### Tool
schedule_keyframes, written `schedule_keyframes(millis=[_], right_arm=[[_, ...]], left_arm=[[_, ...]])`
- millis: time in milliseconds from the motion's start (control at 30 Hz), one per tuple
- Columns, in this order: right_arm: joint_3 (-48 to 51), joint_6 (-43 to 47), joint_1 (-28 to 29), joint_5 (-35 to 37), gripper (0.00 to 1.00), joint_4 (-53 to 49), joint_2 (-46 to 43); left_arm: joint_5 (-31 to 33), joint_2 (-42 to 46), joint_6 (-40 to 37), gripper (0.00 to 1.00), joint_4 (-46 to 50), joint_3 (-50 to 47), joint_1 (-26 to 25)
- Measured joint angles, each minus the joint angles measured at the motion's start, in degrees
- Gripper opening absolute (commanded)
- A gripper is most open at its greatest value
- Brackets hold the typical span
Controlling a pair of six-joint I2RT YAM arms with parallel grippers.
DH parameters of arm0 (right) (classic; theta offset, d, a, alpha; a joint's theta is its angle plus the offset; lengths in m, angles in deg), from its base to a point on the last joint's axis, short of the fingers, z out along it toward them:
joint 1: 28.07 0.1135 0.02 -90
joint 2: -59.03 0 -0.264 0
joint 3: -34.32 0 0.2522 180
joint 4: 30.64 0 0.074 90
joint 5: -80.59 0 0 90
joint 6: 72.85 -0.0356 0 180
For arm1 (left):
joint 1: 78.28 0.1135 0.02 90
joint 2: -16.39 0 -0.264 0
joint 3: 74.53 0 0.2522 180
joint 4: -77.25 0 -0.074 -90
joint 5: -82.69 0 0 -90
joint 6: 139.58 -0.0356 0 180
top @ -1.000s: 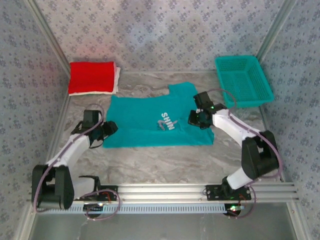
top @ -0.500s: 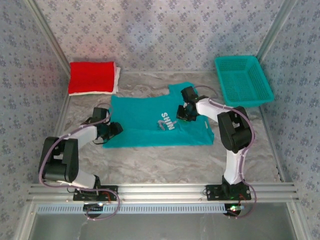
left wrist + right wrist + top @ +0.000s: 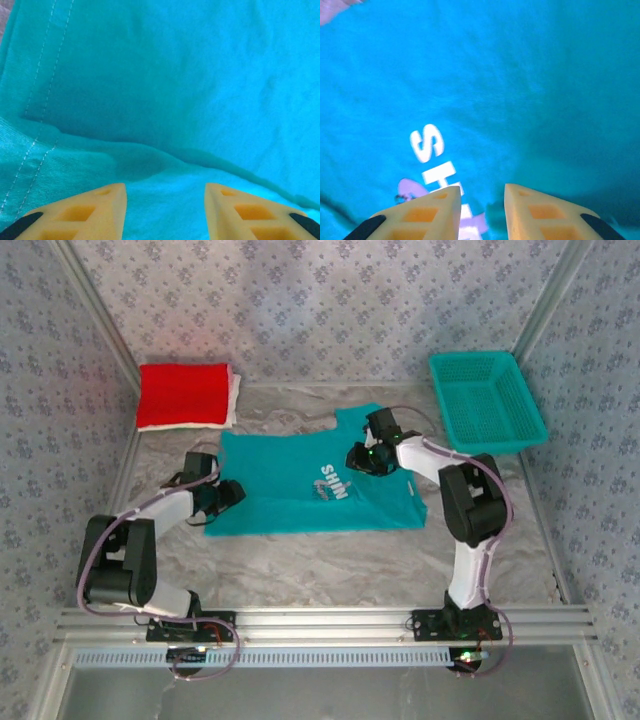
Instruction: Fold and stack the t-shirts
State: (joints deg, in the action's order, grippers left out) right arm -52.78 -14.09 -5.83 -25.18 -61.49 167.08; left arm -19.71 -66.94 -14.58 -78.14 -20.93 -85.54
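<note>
Right tool (image 3: 356, 458) edged left; left tool (image 3: 236, 492), both apart; teal t-shirt (image 3: 280, 485) seemingly flat.

A t-shirt (image 3: 300, 485) lies flat in the middle of the table (image 3: 320, 560). Folded shirts (image 3: 185, 395) sit stacked in the far left corner, a basket (image 3: 440, 400) in the far right. The left gripper (image 3: 232, 493) is at the t-shirt's left edge, the right gripper (image 3: 355, 457) over its right half.

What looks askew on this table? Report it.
The teal t-shirt lies unevenly: one sleeve juts from its far edge, and a crease runs across the cloth by the left gripper. The white t-shirt peeks out beside the red t-shirt on top.
</note>
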Motion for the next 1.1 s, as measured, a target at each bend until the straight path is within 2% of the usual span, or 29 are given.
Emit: schedule_keyframes(millis=[167, 267, 467, 600, 867, 1100], right_arm=[[6.25, 2.03, -0.37, 3.34, 0.35, 1.38, -13.16], [9.27, 2.91, -1.38, 7.17, 0.32, 0.35, -17.33], [11.32, 4.15, -3.10, 14.16, 0.31, -5.49, -15.13], [11.26, 4.79, -3.08, 15.67, 0.31, -8.46, -10.84], [11.93, 7.39, -3.06, 11.72, 0.31, -8.33, -6.12], [20.06, 5.97, -3.02, 11.26, 0.31, -5.57, -11.58]], left_arm=[[0.17, 0.72, -0.02, 0.45, -0.13, 0.00, 0.00], [0.22, 0.70, -0.02, 0.45, -0.39, 0.00, 0.02], [0.00, -2.21, -0.02, 0.44, -1.14, 1.03, 0.02], [-0.28, -5.07, 0.00, 0.43, -2.67, 1.70, 0.00], [-1.68, -7.50, 0.68, 0.41, -9.46, 0.70, 0.02], [-3.17, -3.15, 3.30, 0.42, -16.63, -6.82, 0.07]])
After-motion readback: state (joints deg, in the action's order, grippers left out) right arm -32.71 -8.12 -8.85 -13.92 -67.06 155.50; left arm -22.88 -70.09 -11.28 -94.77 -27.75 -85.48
